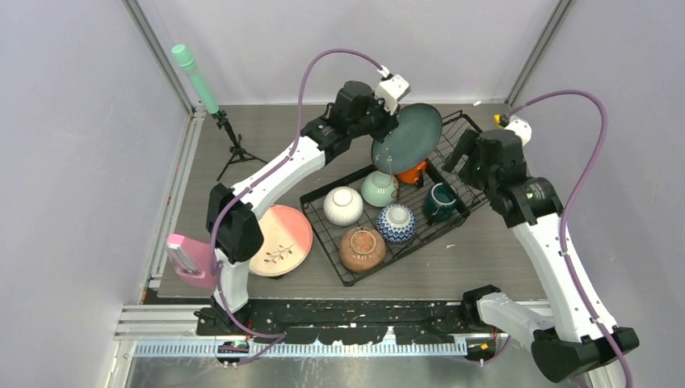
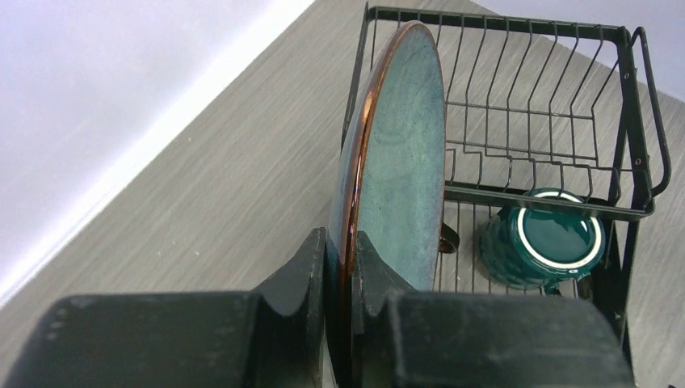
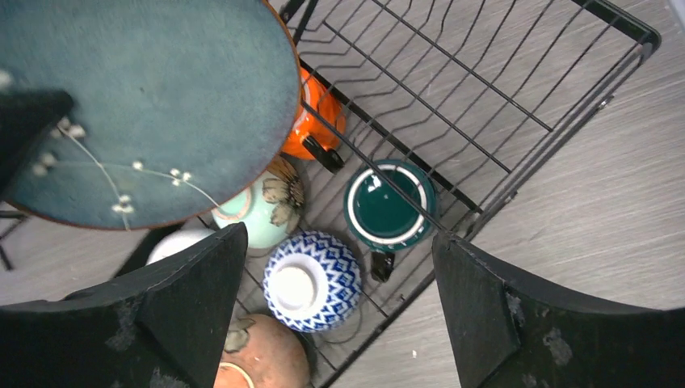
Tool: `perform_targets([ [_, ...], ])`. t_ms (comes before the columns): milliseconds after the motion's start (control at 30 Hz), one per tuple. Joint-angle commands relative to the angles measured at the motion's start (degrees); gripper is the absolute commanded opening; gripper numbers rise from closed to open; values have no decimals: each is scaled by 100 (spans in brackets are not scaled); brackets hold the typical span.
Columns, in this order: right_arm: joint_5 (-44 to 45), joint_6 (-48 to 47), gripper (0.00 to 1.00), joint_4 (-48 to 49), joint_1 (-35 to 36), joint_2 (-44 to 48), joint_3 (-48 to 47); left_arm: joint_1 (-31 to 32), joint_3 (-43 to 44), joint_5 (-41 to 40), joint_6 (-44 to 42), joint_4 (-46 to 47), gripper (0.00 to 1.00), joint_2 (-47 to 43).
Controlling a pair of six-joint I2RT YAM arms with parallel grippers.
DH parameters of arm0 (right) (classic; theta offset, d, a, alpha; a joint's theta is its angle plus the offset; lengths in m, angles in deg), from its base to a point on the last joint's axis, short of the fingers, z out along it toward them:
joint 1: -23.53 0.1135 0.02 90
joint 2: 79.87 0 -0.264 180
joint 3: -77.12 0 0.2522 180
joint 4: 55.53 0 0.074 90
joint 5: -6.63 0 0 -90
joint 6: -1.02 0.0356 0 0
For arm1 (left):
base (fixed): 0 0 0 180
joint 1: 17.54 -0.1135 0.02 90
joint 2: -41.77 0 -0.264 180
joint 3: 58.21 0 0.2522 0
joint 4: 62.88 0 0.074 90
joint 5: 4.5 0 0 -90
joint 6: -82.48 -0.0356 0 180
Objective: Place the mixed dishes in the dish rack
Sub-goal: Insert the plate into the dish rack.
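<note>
The left gripper (image 2: 339, 260) is pinching the rim of the large dark teal speckled plate (image 2: 404, 145), its jaws closing tight on either face of the copper-coloured edge. The plate is tilted, its face turned largely up, and is hanging over the back edge of the dish rack (image 1: 321, 228), at the slotted basket section; whether its lower edge is touching the wires cannot be told. The right gripper (image 3: 338, 239) is hovering above the rack with its jaws standing wide apart and holding nothing. Below it, the dark teal mug (image 3: 388, 204) is sitting on the gridded tray just beside the divider bar, and the orange mug (image 3: 311, 121) is lying partly hidden behind the plate. The mint-green bowl (image 1: 378, 188), the white bowl (image 1: 343, 205), the blue-patterned bowl (image 1: 396, 223) and the brown bowl (image 1: 362, 248) are resting close together in the tray section. The pink plate (image 1: 283, 238) is lying flat on the tabletop (image 1: 485, 250), just left of the rack and partly under the left arm.
</note>
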Motion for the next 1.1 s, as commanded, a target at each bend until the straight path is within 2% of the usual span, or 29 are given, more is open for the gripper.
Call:
perform_targets([
  [0,-1626,279,90,212,-791,-371,-741,295,221,-242,-834,1514,0,-475],
  [133,-2456,1062,90,342,-1104,-880,-1493,573,-454,-677,-1465,2014,0,-818],
  [300,-2596,2086,91,443,-1129,-1284,-1965,869,-1196,-1246,-2134,2614,0,-1177],
  [433,-2559,2875,84,528,-1129,-1371,-1776,988,-1406,-1374,-2304,2792,0,-1285],
  [533,-2566,3133,76,676,-1129,-1443,-1758,1115,-1452,-1543,-2532,2919,0,-1282],
  [933,-2734,3866,73,853,-1122,-1728,-1526,1570,-1729,-2125,-3354,3712,0,-1354],
  [1067,-2898,3862,57,1025,-1126,-1904,-1592,1607,-1852,-2129,-3412,3787,0,-1466],
])
